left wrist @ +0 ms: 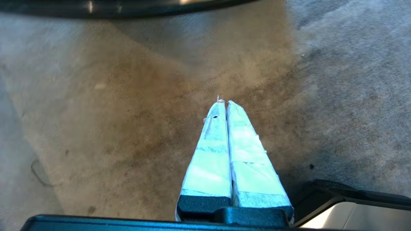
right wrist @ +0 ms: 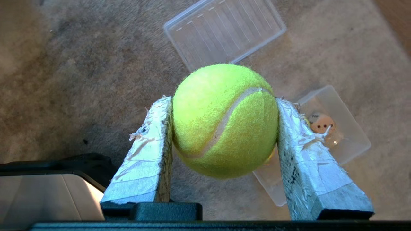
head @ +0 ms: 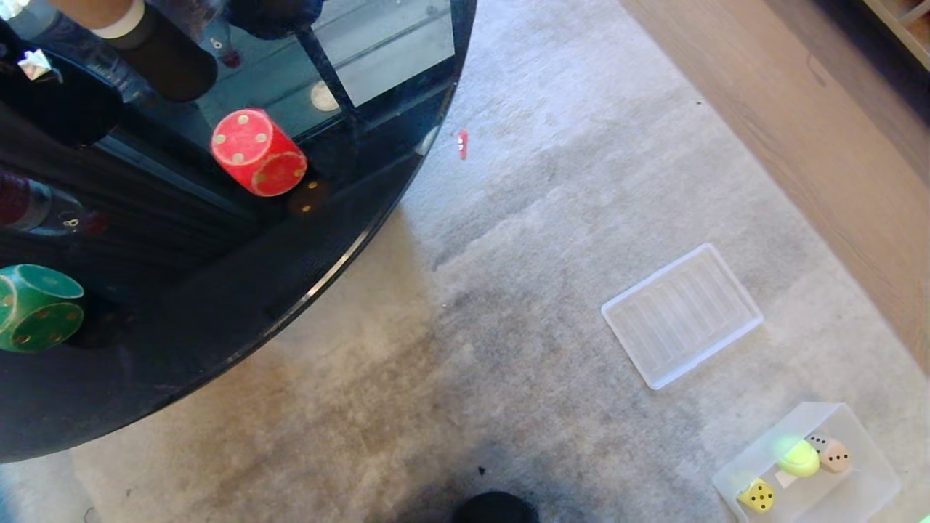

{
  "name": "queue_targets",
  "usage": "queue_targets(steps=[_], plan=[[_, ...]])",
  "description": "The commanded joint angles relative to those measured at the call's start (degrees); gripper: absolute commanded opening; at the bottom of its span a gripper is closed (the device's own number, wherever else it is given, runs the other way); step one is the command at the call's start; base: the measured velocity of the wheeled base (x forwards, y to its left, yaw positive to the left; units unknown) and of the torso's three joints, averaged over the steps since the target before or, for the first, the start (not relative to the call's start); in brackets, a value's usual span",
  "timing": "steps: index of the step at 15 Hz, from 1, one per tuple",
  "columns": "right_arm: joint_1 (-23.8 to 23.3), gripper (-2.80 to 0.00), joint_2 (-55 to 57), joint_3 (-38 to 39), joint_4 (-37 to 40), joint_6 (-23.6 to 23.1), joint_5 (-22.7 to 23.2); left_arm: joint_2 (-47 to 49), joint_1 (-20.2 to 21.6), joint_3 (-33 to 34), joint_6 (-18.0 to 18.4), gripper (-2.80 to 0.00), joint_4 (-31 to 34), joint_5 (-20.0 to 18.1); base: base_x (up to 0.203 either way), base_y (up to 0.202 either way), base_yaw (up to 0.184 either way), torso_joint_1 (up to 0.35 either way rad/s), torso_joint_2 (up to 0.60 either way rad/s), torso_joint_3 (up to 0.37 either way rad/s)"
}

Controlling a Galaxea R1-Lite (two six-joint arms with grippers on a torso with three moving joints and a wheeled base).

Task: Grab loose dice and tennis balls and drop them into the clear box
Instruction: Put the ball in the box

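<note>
The right gripper [right wrist: 224,128] holds a fuzzy yellow-green tennis ball [right wrist: 224,120] across its middle, one taped finger [right wrist: 154,141] on each side. The ball looks light and springy; its felt should grip the pads well, though it will likely bounce when dropped. It hangs above the carpet, the frosted clear plastic box [head: 864,472] below and slightly right. That box, near right, already holds a second tennis ball [head: 799,457], a yellow die [head: 757,495] and a tan die [head: 834,455]. A red die [head: 258,152] and a green die [head: 40,309] sit on the dark glass table [head: 218,327] far left — hard, rigid, best taken by opposite flat faces. The left gripper [left wrist: 223,103] is closed and empty over beige carpet [head: 450,378]. A flat ridged tray [head: 681,314] lies beyond the box.
</note>
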Motion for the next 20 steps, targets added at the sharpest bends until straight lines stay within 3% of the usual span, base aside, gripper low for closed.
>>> queue_targets(steps=[1, 13, 20], plan=[[0.0, -2.8, 0.1, 0.0, 0.0, 0.0, 0.0, 0.0, 0.0, 0.0, 0.0, -2.8, 0.0, 0.0, 0.004, 0.007, -0.123, 0.007, 0.0, 0.002], [0.0, -2.8, 0.1, 0.0, 0.0, 0.0, 0.0, 0.0, 0.0, 0.0, 0.0, -2.8, 0.0, -0.1, 0.002, 0.011, -0.163, 0.002, 0.0, 0.002], [0.0, -2.8, 0.2, 0.0, 0.0, 0.0, 0.0, 0.0, 0.0, 0.0, -0.4, -2.8, 0.0, 0.0, 0.0, 0.001, -0.026, 0.001, 0.0, -0.058]])
